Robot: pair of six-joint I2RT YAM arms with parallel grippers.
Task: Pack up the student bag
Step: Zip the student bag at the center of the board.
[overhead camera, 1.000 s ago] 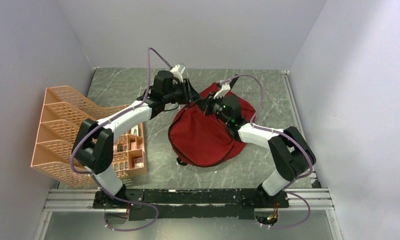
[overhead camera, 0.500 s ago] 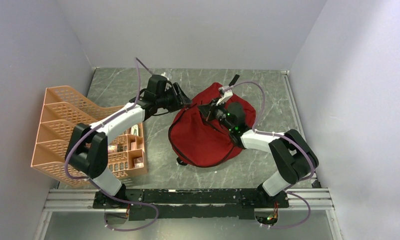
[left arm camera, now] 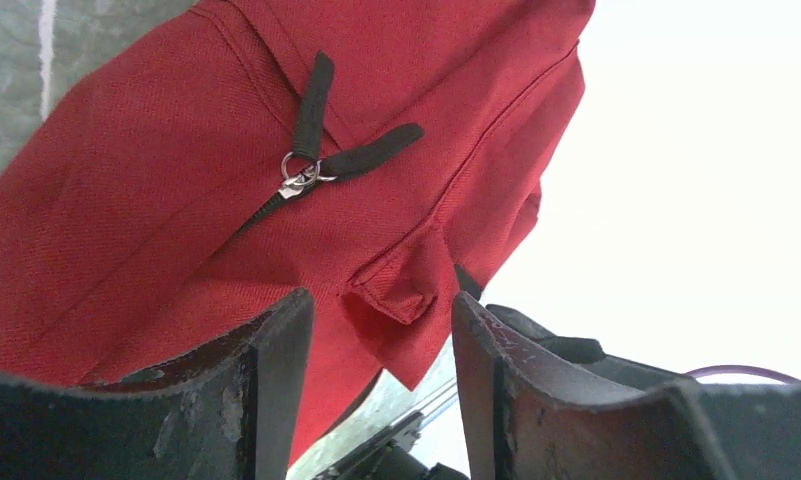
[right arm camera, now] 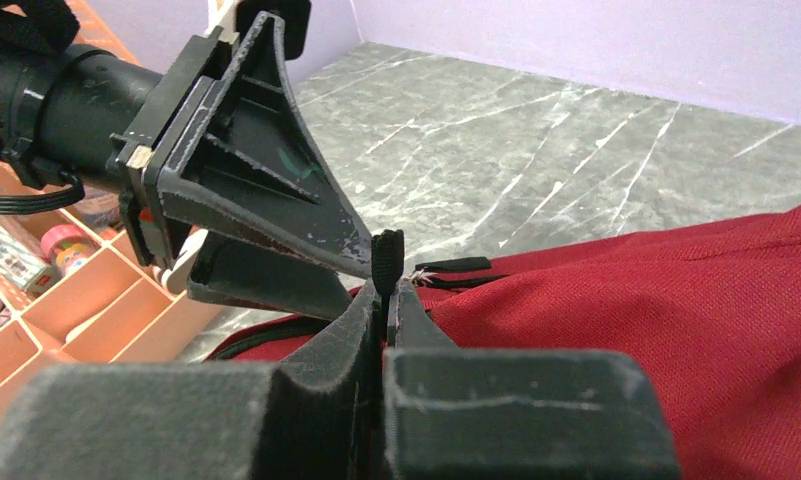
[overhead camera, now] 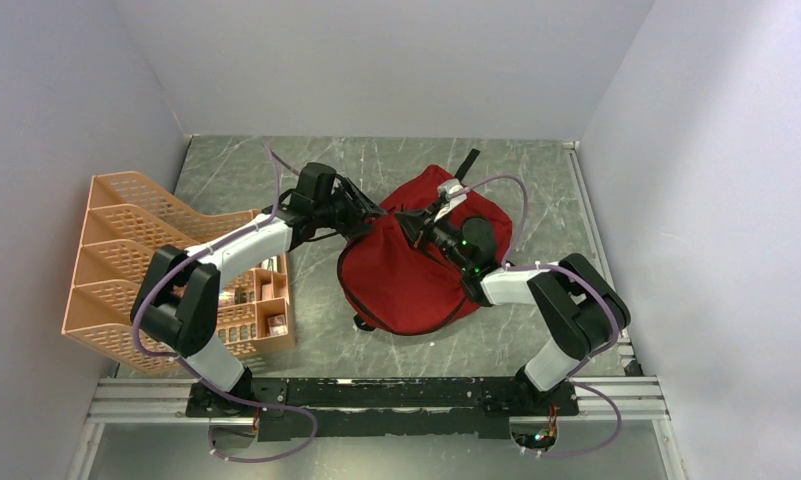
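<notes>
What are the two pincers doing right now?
Left pincer: open, holding nothing.
Right pincer: shut on the black zipper pull of the student bag.

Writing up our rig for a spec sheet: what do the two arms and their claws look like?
The left arm and right arm have white links between black joints, each trailed by a lilac cable. The left claw and right claw are black wedge shapes with scuffed edges. A green light glows by the right wrist.

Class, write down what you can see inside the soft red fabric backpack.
Nothing inside shows: the soft red fabric backpack hides any contents. Only its outside and black zipper pulls are visible.
</notes>
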